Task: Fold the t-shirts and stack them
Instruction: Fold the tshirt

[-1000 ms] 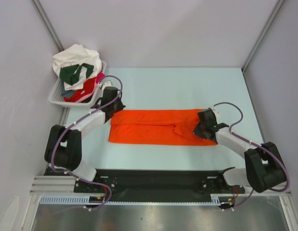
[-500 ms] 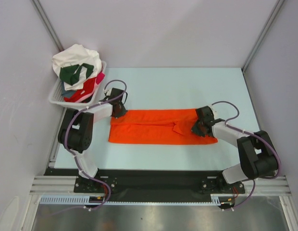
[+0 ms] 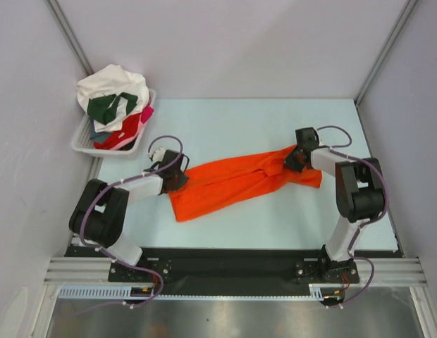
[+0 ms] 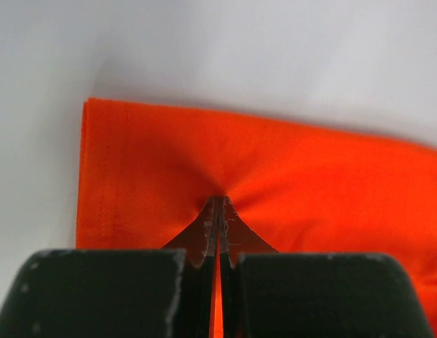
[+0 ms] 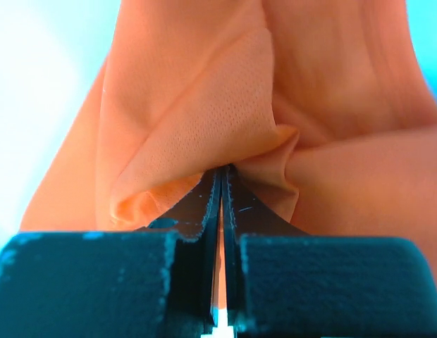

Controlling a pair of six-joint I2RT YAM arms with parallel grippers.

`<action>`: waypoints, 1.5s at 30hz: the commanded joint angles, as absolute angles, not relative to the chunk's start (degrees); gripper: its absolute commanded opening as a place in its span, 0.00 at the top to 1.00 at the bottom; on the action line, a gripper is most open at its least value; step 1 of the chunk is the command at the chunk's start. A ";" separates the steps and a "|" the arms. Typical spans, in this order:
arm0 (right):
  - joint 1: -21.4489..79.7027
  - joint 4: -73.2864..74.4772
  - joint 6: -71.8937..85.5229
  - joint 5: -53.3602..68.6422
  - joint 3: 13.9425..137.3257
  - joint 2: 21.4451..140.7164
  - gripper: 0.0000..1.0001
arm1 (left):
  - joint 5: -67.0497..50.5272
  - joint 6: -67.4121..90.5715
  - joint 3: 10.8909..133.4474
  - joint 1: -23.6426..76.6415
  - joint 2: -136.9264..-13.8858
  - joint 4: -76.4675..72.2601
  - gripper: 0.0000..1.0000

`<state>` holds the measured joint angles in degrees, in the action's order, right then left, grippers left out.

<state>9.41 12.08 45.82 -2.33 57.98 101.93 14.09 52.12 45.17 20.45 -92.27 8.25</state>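
The bright orange t-shirt [image 3: 232, 182] lies as a long folded strip across the middle of the table, now slanted, its left end nearer me. My left gripper [image 3: 179, 180] is shut on the shirt's left end; in the left wrist view the fabric [image 4: 289, 169] puckers into the closed tips [image 4: 218, 203]. My right gripper [image 3: 294, 159] is shut on the shirt's right end; in the right wrist view bunched orange cloth [image 5: 204, 120] is pinched at the tips [image 5: 220, 170]. White, dark green, red and pink shirts [image 3: 113, 98] are piled in the basket.
The white slatted basket [image 3: 83, 141] stands at the table's back left corner. Grey walls close in the table on the left, back and right. The light blue table top [image 3: 261, 120] lies bare behind the shirt.
Both grippers closed on the shirt's ends. The right end was pulled back, the left end came toward me, so the flat strip is now slanted and rumpled.
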 commanded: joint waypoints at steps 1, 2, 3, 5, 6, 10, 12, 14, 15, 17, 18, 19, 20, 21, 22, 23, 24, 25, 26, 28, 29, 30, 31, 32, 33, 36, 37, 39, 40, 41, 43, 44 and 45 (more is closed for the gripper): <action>7.56 13.53 42.63 -8.00 63.97 109.32 1.00 | 15.80 61.22 37.74 25.30 -86.85 12.22 1.00; 7.56 13.97 41.67 -8.61 68.07 112.38 1.00 | 16.60 62.74 36.14 28.01 -85.27 11.09 1.00; 7.56 15.45 41.40 -8.87 70.03 113.89 1.00 | 17.48 66.15 34.73 29.43 -81.95 11.07 1.00; 7.65 16.69 40.17 -9.05 75.90 118.36 1.00 | 19.07 69.33 31.56 33.04 -78.94 10.81 1.00; 7.65 18.61 40.08 -8.79 78.11 119.69 1.00 | 19.25 71.00 30.77 34.18 -77.79 10.55 1.00; 8.70 22.50 39.29 -8.08 81.92 120.42 1.00 | 20.56 70.58 31.37 37.26 -74.89 11.85 1.00; 10.36 21.37 39.72 -10.01 79.20 115.79 1.00 | 22.41 69.18 32.78 36.83 -75.14 13.00 1.00; 11.59 20.57 40.52 -10.37 74.20 112.34 1.00 | 22.33 66.19 35.41 35.43 -76.72 14.06 1.00; 12.91 20.39 41.13 -10.72 72.70 109.71 1.00 | 20.85 64.18 36.81 34.64 -77.42 14.15 1.00; 14.58 20.92 42.27 -12.82 67.61 106.71 1.00 | 19.17 62.59 37.88 32.09 -79.79 14.50 1.00; 15.20 20.83 43.23 -13.35 65.24 105.31 1.00 | 17.77 61.19 38.32 31.30 -80.41 14.50 1.00; 16.25 20.22 44.90 -13.53 60.43 101.99 1.00 | 17.32 60.56 38.84 29.72 -80.94 14.33 1.00; 16.52 19.26 45.87 -12.67 57.34 100.47 1.00 | 16.88 59.77 39.11 28.92 -81.21 14.41 1.00; 16.96 17.68 46.66 -12.31 54.87 98.72 1.00 | 16.35 58.03 39.55 28.22 -81.91 14.33 1.00; 17.40 17.32 48.41 -12.30 52.76 95.83 1.00 | 16.09 57.05 39.90 26.82 -82.18 14.41 1.00; 17.92 16.62 48.69 -12.30 48.56 93.97 1.00 | 15.82 56.26 40.34 26.11 -82.35 14.24 1.00; 18.45 16.00 49.13 -12.57 47.12 92.56 1.00 | 15.39 54.51 41.21 25.49 -83.14 14.33 1.00; 18.81 16.00 49.57 -12.92 45.80 91.16 1.00 | 14.60 53.62 41.74 24.44 -83.49 14.41 1.00; 19.42 15.82 49.31 -12.66 44.22 88.62 1.00 | 14.42 52.74 42.36 24.09 -83.93 14.68 1.00; 19.86 16.61 49.40 -12.74 43.51 86.76 1.00 | 14.41 50.63 44.20 23.56 -84.55 15.55 1.00; 20.39 17.48 49.22 -12.92 43.33 85.18 1.00 | 14.41 49.58 44.82 23.55 -84.55 15.64 1.00; 20.91 18.01 49.31 -13.27 42.90 84.21 1.00 | 14.50 48.35 46.13 23.55 -84.55 15.99 1.00; 21.27 18.45 49.31 -13.53 42.63 83.33 1.00 | 15.11 47.90 46.93 23.55 -84.55 17.30 1.00; 21.62 19.15 49.48 -14.14 42.28 82.54 1.00 | 15.12 47.29 47.54 23.55 -84.29 17.66 1.00; 22.23 19.60 49.92 -14.67 41.58 80.62 0.93 | 15.03 45.63 48.59 23.55 -84.11 17.93 1.00; 22.41 20.21 48.96 -16.08 40.78 77.36 0.83 | 13.71 42.55 49.48 23.99 -82.10 18.90 0.98; 22.33 20.39 48.69 -16.61 40.78 76.47 0.81 | 13.45 41.93 49.48 25.13 -81.48 19.24 0.95; 21.80 21.18 47.38 -17.75 41.13 74.80 0.75 | 14.15 42.10 49.57 27.06 -79.28 20.91 0.93; 21.45 21.44 47.20 -17.67 41.74 74.27 0.71 | 14.41 42.53 49.40 29.59 -78.32 22.75 0.90; 21.01 21.88 46.76 -17.32 42.10 73.83 0.69 | 14.59 43.76 49.05 31.01 -76.83 23.55 0.87; 18.82 21.97 45.54 -16.53 42.71 72.78 0.64 | 13.89 45.26 47.03 34.69 -75.15 24.78 0.77; 17.94 21.97 45.18 -15.91 42.89 72.51 0.62 | 13.28 46.57 46.06 35.76 -74.36 24.87 0.73; 17.06 21.89 44.74 -15.73 42.98 72.16 0.56 | 12.40 47.10 43.97 36.82 -72.70 24.87 0.68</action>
<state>19.33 20.60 46.63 -14.63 41.06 74.04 14.13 45.32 46.78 33.78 -76.86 21.91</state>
